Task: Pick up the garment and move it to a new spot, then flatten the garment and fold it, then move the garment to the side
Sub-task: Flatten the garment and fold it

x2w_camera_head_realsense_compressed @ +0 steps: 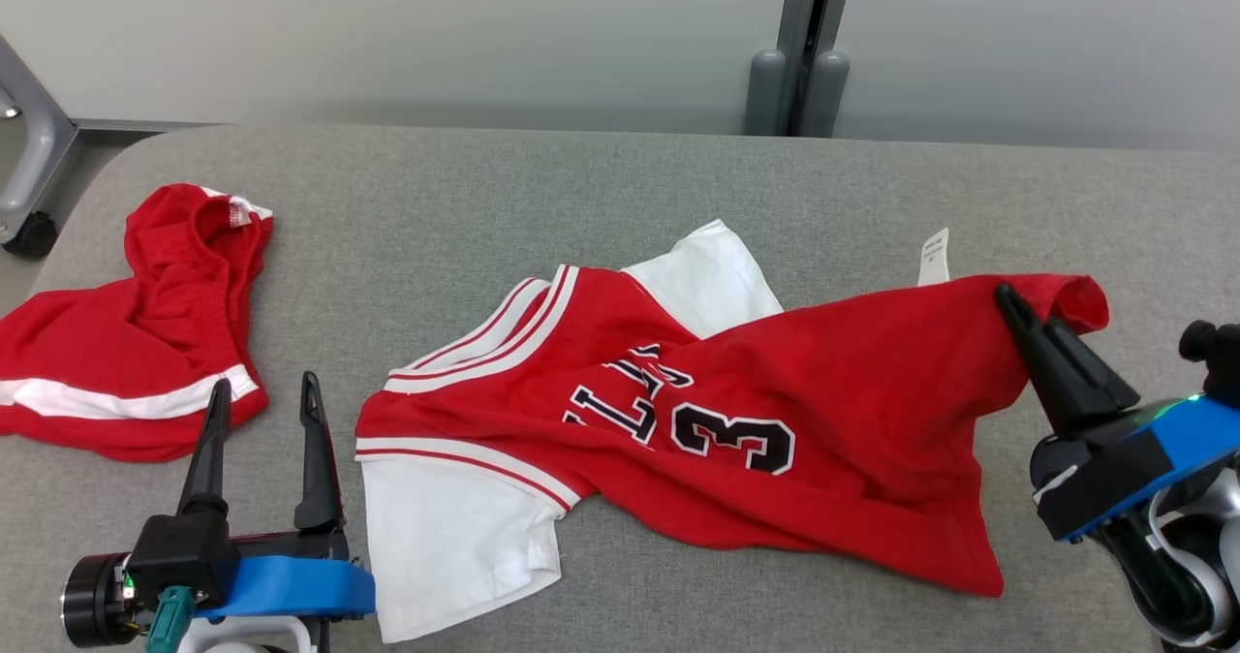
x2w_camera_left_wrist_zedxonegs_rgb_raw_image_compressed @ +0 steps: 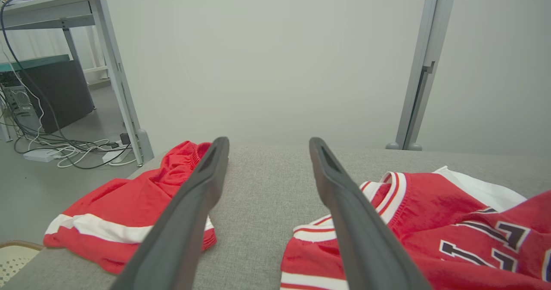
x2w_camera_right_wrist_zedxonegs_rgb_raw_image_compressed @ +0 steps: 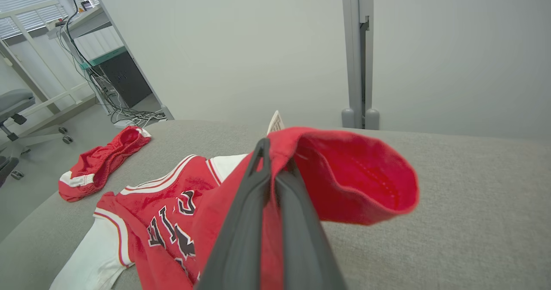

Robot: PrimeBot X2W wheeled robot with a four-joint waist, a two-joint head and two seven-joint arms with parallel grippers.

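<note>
A red basketball jersey [x2w_camera_head_realsense_compressed: 833, 382] with a big number 3 lies crumpled in the middle of the grey padded table [x2w_camera_head_realsense_compressed: 484, 178]. It is spread sideways, and one white sleeve [x2w_camera_head_realsense_compressed: 446, 537] reaches toward the near edge of the table. The right gripper [x2w_camera_head_realsense_compressed: 1012, 304] is at the right end of the table. It is pinched tight on the bottom hem of the jersey and holds that corner up a little, so the cloth curls over like a cup. The left gripper [x2w_camera_head_realsense_compressed: 265, 383] is over the near left part of the table. Its fingers are spread wide and it holds nothing. Some red shorts [x2w_camera_head_realsense_compressed: 107, 343] sit at the left end of the table, apart from the jersey. The jersey looks soft, thin and light. It will flop and bunch up, and if it is pulled by one corner it will probably drag along and twist. It may be smooth, so a tiny pinch could slip off. A good spot for the empty gripper looks like the striped shoulder edge beside the white sleeve, where the cloth is thicker.
</note>
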